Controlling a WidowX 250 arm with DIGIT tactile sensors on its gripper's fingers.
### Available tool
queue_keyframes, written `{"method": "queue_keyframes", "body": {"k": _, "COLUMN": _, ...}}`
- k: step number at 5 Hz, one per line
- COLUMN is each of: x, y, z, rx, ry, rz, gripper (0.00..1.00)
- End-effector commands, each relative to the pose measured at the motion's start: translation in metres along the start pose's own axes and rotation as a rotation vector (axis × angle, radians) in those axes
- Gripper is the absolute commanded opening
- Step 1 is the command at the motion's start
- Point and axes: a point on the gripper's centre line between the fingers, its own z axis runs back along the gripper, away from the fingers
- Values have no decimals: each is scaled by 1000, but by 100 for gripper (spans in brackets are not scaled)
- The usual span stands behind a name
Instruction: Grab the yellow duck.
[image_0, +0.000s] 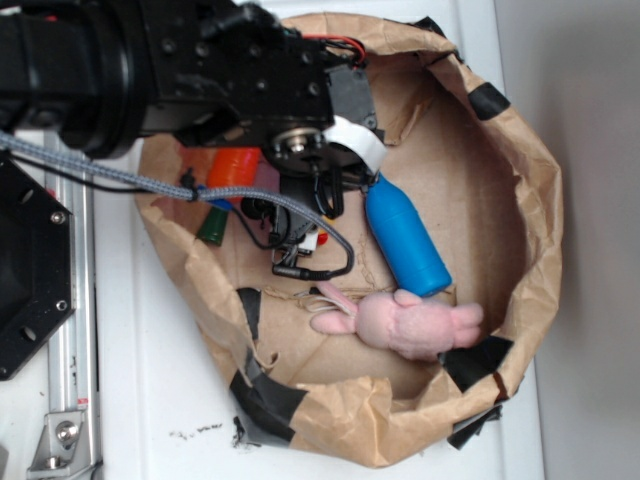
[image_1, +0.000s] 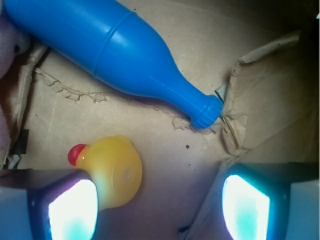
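Seen only from the wrist camera: yellow duck (image_1: 114, 171), red beak toward the left, lying on brown paper in the lower left of frame, just beside and partly overlapped by the left finger (image_1: 70, 210). Blue bottle (image_1: 115, 52) stretched diagonally across the top, cap toward centre right. From the outside camera: torn paper bag (image_0: 530, 200) spread open on a white table (image_0: 150, 380), bottle right of centre, pink bunny (image_0: 410, 322) at lower centre, orange carrot (image_0: 232, 165) half hidden at upper left behind the black arm. Duck blocked from this view by arm and cables. Gripper (image_1: 160, 210) spread wide, nothing clamped, both fingers glowing and cut off at the bottom edge.
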Motion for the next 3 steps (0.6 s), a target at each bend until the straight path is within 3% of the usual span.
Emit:
{"method": "queue_keyframes", "body": {"k": 1, "x": 15, "y": -30, "z": -30, "rx": 16, "ry": 40, "rz": -94, "gripper": 100}}
{"method": "queue_keyframes", "body": {"k": 2, "x": 11, "y": -61, "z": -28, "rx": -23, "ry": 58, "rz": -179, "gripper": 100}}
{"method": "queue_keyframes", "body": {"k": 3, "x": 7, "y": -66, "z": -11, "rx": -61, "ry": 26, "rz": -187, "gripper": 100}}
